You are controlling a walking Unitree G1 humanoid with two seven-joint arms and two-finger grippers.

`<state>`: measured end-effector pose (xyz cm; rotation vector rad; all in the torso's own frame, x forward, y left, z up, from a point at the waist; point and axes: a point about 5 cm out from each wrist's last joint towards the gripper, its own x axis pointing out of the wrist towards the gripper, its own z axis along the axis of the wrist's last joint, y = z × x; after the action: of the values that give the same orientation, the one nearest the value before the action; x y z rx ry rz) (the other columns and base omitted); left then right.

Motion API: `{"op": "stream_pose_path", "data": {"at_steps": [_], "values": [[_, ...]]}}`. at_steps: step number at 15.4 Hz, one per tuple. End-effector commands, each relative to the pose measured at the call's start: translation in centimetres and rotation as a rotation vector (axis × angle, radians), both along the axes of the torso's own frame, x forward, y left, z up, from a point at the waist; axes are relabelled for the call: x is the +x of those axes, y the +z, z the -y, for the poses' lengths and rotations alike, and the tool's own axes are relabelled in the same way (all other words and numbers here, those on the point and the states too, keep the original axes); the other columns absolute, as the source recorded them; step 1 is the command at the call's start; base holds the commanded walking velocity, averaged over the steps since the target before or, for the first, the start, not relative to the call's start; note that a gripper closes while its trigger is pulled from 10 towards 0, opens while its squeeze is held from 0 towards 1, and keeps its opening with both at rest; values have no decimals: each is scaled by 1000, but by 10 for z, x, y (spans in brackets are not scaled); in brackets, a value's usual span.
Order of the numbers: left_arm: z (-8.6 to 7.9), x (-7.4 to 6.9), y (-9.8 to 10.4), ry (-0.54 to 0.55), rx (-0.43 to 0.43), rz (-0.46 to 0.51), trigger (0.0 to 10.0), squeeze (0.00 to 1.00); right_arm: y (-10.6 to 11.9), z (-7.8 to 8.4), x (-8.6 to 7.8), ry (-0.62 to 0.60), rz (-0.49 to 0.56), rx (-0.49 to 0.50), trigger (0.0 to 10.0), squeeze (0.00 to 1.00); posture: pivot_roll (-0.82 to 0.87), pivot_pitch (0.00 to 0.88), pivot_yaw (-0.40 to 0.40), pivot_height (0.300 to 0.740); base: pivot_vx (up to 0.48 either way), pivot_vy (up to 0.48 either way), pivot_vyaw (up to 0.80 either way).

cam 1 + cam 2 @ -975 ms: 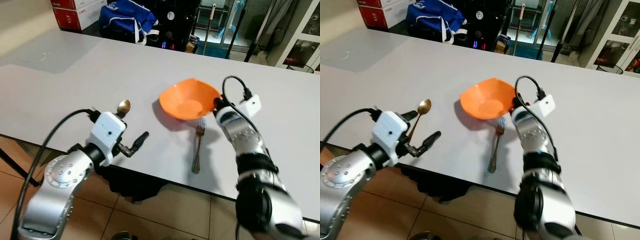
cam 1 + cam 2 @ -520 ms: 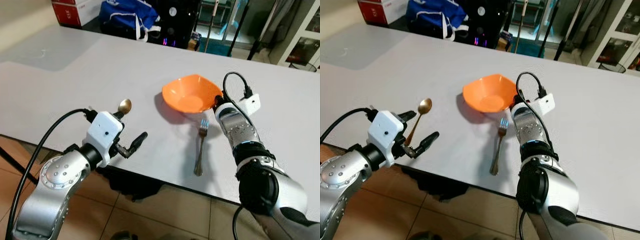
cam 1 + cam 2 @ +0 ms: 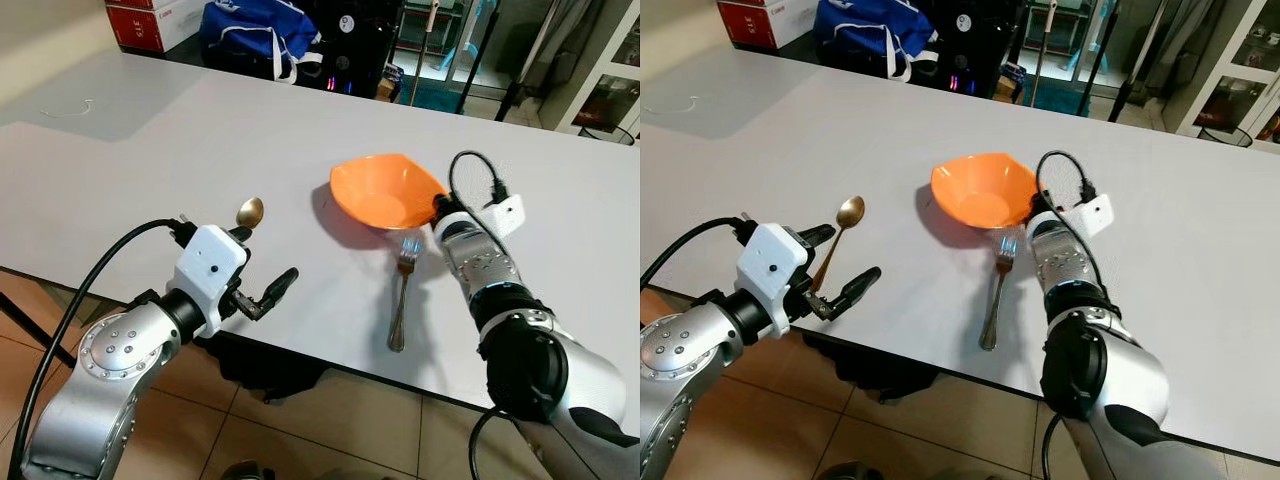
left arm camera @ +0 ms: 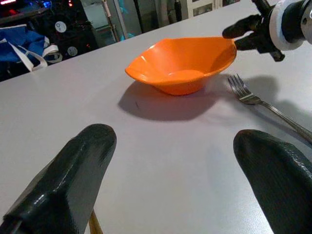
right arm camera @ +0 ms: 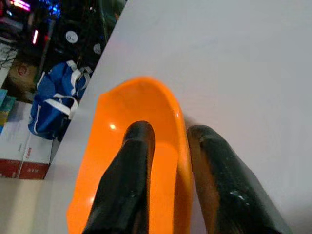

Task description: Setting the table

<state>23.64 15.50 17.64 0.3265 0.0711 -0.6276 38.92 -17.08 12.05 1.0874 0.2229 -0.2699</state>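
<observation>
Here the right gripper [image 5: 168,161] is clamped on the right rim of the orange bowl [image 3: 385,190]: one black finger is inside the bowl and the other is outside, with the thin wall between them. The bowl stands on the white table [image 3: 150,140], a little right of the middle and tilted. Just near of the bowl lies a silver fork [image 3: 400,295], its tines pointing far toward the bowl and its handle pointing toward the near edge of the table. To the left, well apart from the bowl, a golden spoon [image 3: 845,222] lies on the table. The left gripper [image 4: 170,180] hovers over the near edge, beside the spoon, with its two fingers spread wide and nothing between them. At the far side, beyond the table, are a blue bag [image 3: 260,25] and red and white boxes [image 3: 150,15].
</observation>
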Motion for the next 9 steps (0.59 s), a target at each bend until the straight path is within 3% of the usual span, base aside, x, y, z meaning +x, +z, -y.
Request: {"op": "stream_pose_path", "data": {"at_steps": [1, 2, 5, 6, 8, 9], "values": [[5, 0, 2, -32, -6, 5, 10000, 0, 4, 7, 1, -26, 7, -11, 10000, 1000, 127, 24, -48, 740, 0, 0, 0], [6, 1, 3, -35, -11, 18, 10000, 0, 6, 10, 2, -32, 13, -17, 10000, 0, 125, 22, -48, 740, 0, 0, 0], [12, -2, 3, -62, -28, 22, 10000, 0, 8, 17, 2, -18, 27, -81, 10000, 0, 114, 16, -50, 740, 0, 0, 0], [11, 1, 0, -19, -23, 18, 10000, 0, 8, 23, 0, -27, 37, -116, 10000, 0, 95, 12, -48, 740, 0, 0, 0], [5, 8, -4, 71, -2, 15, 10000, 0, 20, 28, -1, -11, 126, -213, 10000, 0, 86, 13, -44, 740, 0, 480, 0], [-4, 17, -5, 176, 44, 42, 10000, 0, 41, 17, -8, 64, 293, -358, 10000, 0, 72, 14, -37, 740, 0, 480, 0]]}}
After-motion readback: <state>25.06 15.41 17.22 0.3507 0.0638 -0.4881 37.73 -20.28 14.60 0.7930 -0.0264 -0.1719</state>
